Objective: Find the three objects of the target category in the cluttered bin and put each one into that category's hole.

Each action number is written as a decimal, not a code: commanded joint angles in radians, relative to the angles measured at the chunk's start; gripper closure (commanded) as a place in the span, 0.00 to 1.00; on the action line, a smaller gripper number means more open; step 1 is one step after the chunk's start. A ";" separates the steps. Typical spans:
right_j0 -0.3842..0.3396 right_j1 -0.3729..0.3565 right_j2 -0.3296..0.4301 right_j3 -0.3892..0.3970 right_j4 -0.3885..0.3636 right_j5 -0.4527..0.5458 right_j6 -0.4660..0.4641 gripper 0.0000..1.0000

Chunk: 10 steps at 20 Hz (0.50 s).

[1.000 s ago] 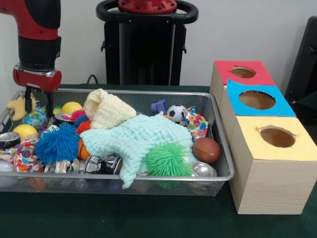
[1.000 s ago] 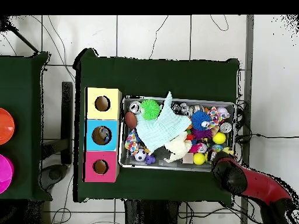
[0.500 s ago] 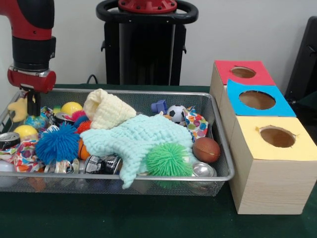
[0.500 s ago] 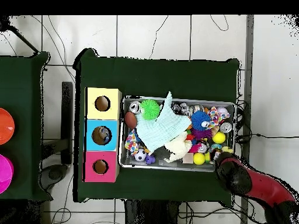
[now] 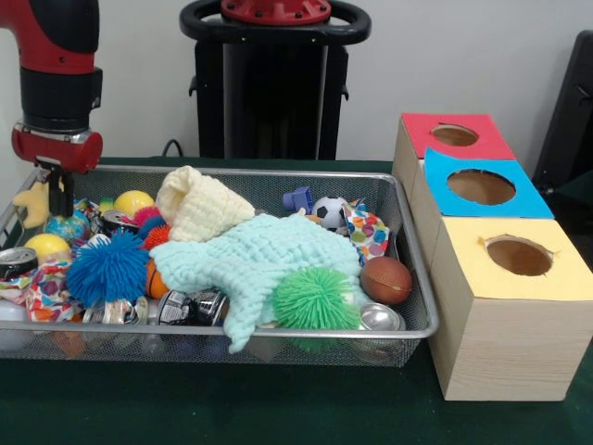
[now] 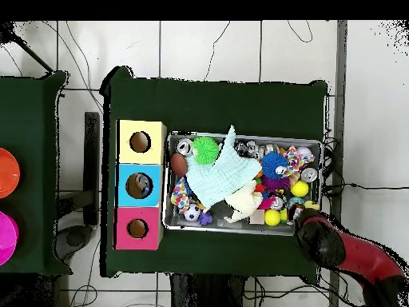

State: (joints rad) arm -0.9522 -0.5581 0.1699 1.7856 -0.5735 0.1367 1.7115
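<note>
Front view: you are looking at the wire bin [image 5: 278,331] lying on the green table [image 5: 232,408], with the three boxes standing just beside its right end: the red box [image 5: 454,135] farthest back, the blue box [image 5: 482,185] in the middle, the yellow box [image 5: 510,306] nearest. Each is showing one round hole in its top. The gripper [image 5: 57,190] is hanging over the bin's far left corner, just beside a yellow star toy [image 5: 32,202]; its fingers are together. Inside the bin, a mint cloth [image 5: 269,264] is spreading across the middle, with a cream knitted piece [image 5: 199,206] lying on its far edge. A blue spiky ball [image 5: 107,269] is sitting at the left, a green spiky ball [image 5: 315,298] against the near rim, a brown ball [image 5: 385,279] at the right end, and a small soccer ball [image 5: 328,210] by the far rim.

Overhead view: the arm [image 6: 343,256] is reaching in over the bin's [image 6: 244,229] bottom right corner. The boxes are lining the bin's left end.
</note>
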 commanded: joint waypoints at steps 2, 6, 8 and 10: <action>0.009 0.017 0.081 -0.039 -0.035 0.045 -0.004 1.00; 0.021 0.011 0.067 -0.028 -0.035 0.031 0.013 1.00; 0.032 -0.003 0.060 -0.022 -0.029 0.043 0.017 1.00; 0.042 -0.020 0.055 -0.014 -0.021 0.065 0.016 1.00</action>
State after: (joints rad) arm -0.9410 -0.5622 0.1697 1.7859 -0.5737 0.1367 1.7115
